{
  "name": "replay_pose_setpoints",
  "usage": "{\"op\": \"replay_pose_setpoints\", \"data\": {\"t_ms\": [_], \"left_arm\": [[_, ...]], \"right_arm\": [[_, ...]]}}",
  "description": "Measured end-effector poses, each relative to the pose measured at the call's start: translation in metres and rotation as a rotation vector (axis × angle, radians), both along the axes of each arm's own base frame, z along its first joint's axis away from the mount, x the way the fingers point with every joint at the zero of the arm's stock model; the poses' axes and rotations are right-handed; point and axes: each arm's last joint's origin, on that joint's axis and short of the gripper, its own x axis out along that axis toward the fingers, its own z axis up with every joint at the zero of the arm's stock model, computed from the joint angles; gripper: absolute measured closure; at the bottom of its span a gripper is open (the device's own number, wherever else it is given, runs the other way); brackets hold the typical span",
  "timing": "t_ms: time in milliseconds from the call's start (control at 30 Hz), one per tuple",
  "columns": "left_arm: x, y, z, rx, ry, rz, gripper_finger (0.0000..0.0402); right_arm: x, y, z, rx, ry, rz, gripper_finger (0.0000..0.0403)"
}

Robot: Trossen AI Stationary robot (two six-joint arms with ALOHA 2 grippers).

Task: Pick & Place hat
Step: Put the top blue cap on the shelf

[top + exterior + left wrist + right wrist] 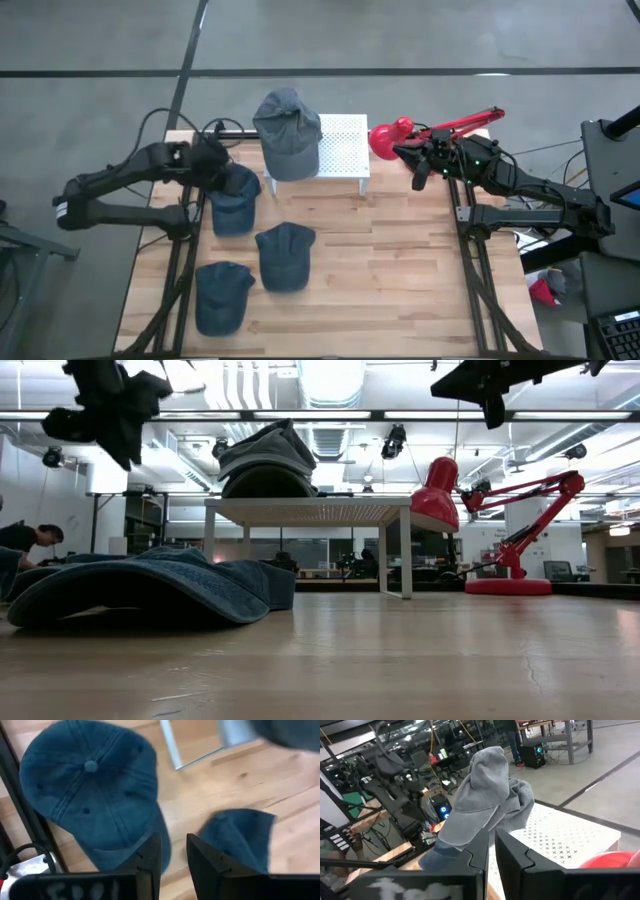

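Note:
A grey-blue hat (288,130) (265,460) (480,800) sits crumpled on the left part of a white perforated stand (345,150) (570,840). Three dark blue hats lie flat on the table: one next to the stand (235,198) (90,795), one mid-table (285,255) (240,837), one near the front (222,295). My left gripper (220,168) (174,855) hovers above the first dark hat, open by a narrow gap and holding nothing. My right gripper (420,165) (491,850) is shut and empty, raised to the right of the stand and pointing at the grey-blue hat.
A red desk lamp (400,135) (440,495) stands at the far right of the table, its head next to the stand and close to my right gripper. The wooden table's middle and right (400,270) show bare wood. A person sits in the room beyond, at the left (25,540).

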Motion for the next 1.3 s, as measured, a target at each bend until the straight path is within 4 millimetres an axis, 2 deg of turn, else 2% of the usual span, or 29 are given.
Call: {"op": "replay_pose_setpoints", "data": {"t_ms": [300, 567, 800, 1033, 1167, 1300], "left_arm": [[0.015, 0.007, -0.049, -0.04, 0.153, 0.046, 0.0319], [0.018, 0.009, -0.075, -0.024, 0.166, 0.066, 0.0319], [0.017, 0.008, -0.084, -0.039, 0.177, 0.038, 0.0319], [0.018, 0.008, -0.084, -0.034, 0.168, -0.03, 0.0315], [0.018, 0.008, -0.084, -0.029, 0.169, -0.042, 0.029], [0.018, 0.008, -0.084, -0.028, 0.167, -0.041, 0.0246]], "right_arm": [[0.0, 0.0, 0.0, -0.002, 0.0, 0.003, 0.0374], [0.0, 0.0, 0.0, -0.002, 0.0, 0.003, 0.0374], [0.0, 0.0, 0.0, -0.002, 0.0, 0.003, 0.0374], [0.0, 0.0, 0.0, -0.002, 0.0, 0.003, 0.0374], [0.0, 0.0, 0.0, -0.002, 0.0, 0.003, 0.0374], [0.0, 0.0, 0.0, -0.002, 0.0, 0.003, 0.0374]]}}
